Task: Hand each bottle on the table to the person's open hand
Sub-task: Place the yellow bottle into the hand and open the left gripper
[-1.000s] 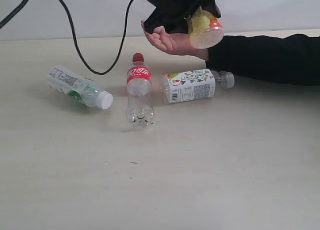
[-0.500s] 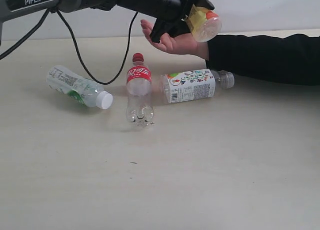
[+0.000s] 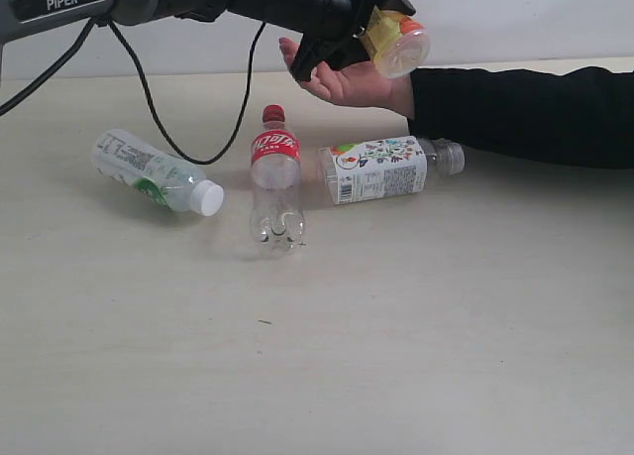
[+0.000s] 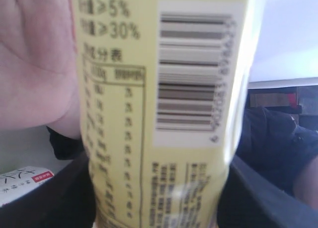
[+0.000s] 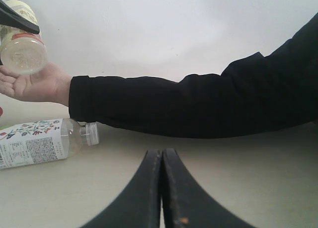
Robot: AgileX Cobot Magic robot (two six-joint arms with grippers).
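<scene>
A pale beige bench (image 3: 396,356) with faint wood grain runs back to a plain whitish wall. Over its far edge the left claw (image 3: 369,31), on a black arm reaching in from the left, is clamped on the yellow bottle (image 3: 398,44). The bottle is held tilted in the air, clear base toward the camera, just above the person's open hand (image 3: 347,82). That hand is palm up on an arm in a black sleeve (image 3: 525,113) coming in from the right; whether bottle and palm touch I cannot tell. The left wrist view is filled by the bottle's yellow label and barcode, with the palm close behind it. Three other bottles are on the bench nearer the camera. The green-white label bottle (image 3: 154,170) lies on its side at the left, white cap toward the front right. The red label bottle (image 3: 275,177) is in the middle; upright or lying, I cannot tell. The floral label bottle (image 3: 381,169) lies on its side just beside it, not touching, cap pointing right. A black cable (image 3: 149,88) droops from the left arm onto the bench. The right claw (image 5: 162,158) sits well above the bench, its fingers pressed together on nothing.
</scene>
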